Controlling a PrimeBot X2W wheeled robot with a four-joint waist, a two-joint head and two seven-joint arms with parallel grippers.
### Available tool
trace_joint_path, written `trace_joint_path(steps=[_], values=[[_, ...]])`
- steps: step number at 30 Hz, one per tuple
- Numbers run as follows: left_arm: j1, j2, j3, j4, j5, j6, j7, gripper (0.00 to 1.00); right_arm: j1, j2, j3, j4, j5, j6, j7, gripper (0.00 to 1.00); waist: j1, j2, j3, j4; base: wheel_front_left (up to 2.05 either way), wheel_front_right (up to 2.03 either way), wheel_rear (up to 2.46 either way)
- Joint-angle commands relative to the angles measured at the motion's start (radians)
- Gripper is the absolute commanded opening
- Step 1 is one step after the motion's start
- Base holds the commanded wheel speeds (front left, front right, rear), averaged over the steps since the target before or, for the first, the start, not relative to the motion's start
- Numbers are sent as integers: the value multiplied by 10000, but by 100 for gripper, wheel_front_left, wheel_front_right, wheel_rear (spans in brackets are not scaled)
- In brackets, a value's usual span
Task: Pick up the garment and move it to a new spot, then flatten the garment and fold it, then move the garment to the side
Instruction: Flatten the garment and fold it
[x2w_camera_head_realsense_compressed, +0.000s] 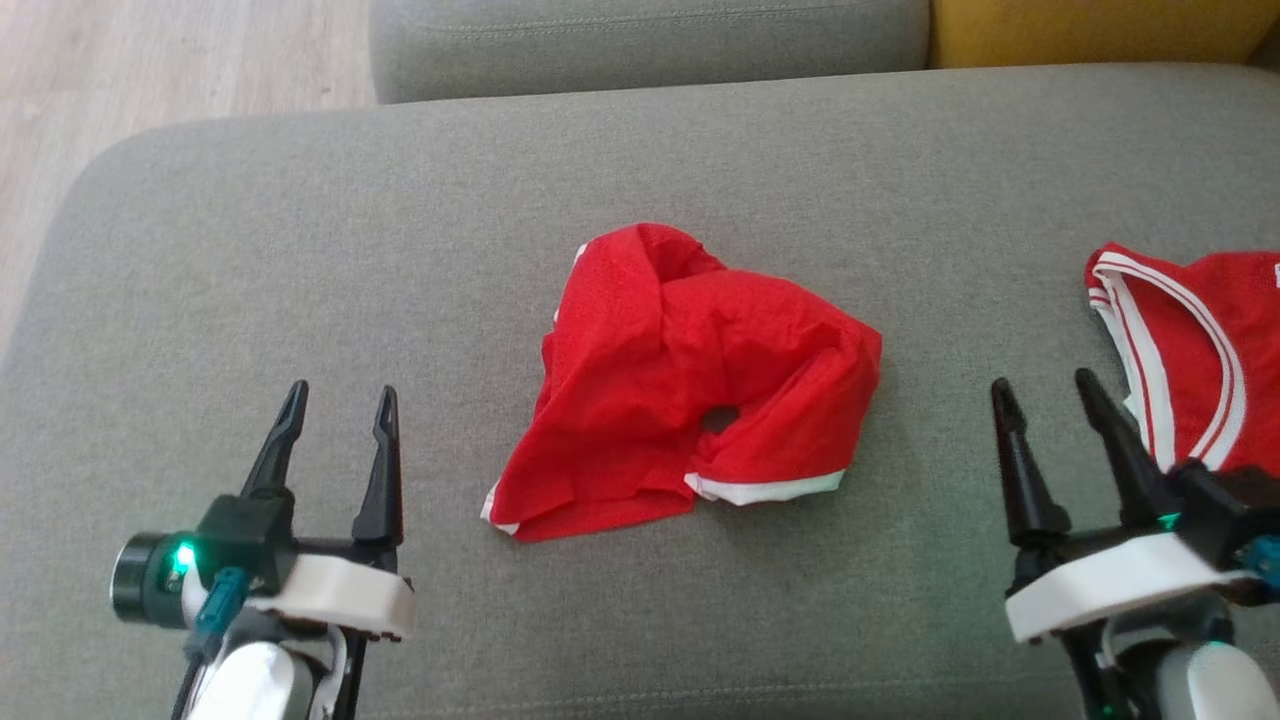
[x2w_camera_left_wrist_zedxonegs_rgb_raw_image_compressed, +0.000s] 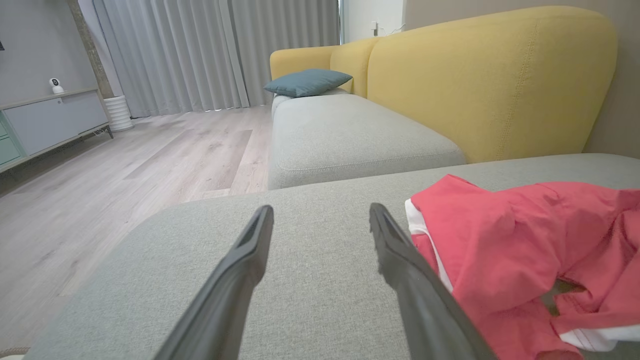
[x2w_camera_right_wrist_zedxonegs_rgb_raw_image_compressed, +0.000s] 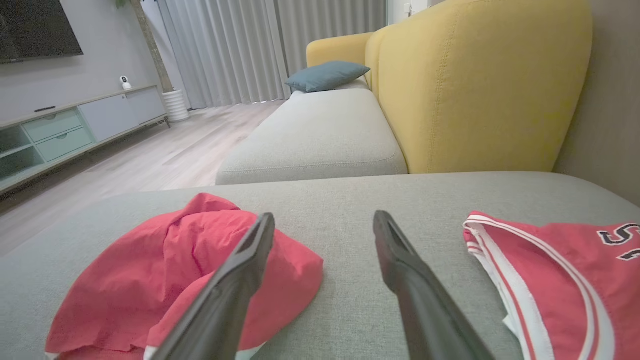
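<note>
Red garment (x2w_camera_head_realsense_compressed: 680, 380) lies crumpled on grey cushion (x2w_camera_head_realsense_compressed: 300, 250).

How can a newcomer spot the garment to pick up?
Start at the grey seat cushion before the robot. At its middle lies a crumpled red garment. Unlike the red jersey on the robot's right, it is bunched up, without double white stripes.

Garment (x2w_camera_head_realsense_compressed: 680, 385) on cushion (x2w_camera_head_realsense_compressed: 300, 250), between claws

1. Red jersey (x2w_camera_right_wrist_zedxonegs_rgb_raw_image_compressed: 550, 285), lower right of the right wrist view: black, white-edged lettering cut off by the frame edge, its top mark seemingly an "S"
2. The mark beneath it is too cropped to read
</note>
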Motion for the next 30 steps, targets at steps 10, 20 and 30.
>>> trace_joint_path(steps=[10, 20, 30], values=[[-926, 2, 382, -551, 308, 43, -55, 100, -1552, -1349, 3760, 231, 581, 65, 1991, 100, 0, -1, 636, 208, 0, 0, 0], [-1589, -403, 228, -707, 586, 7, -55, 100, -4392, -1798, 7703, 1889, 1737, 65, 3697, 100, 0, -1, 1498, 953, 0, 0, 0], [-1962, -734, 297, -742, 800, -59, -55, 100, -6340, -1622, 9643, 4308, 2145, 65, 4725, 100, 0, -1, 2107, 1281, 0, 0, 0]])
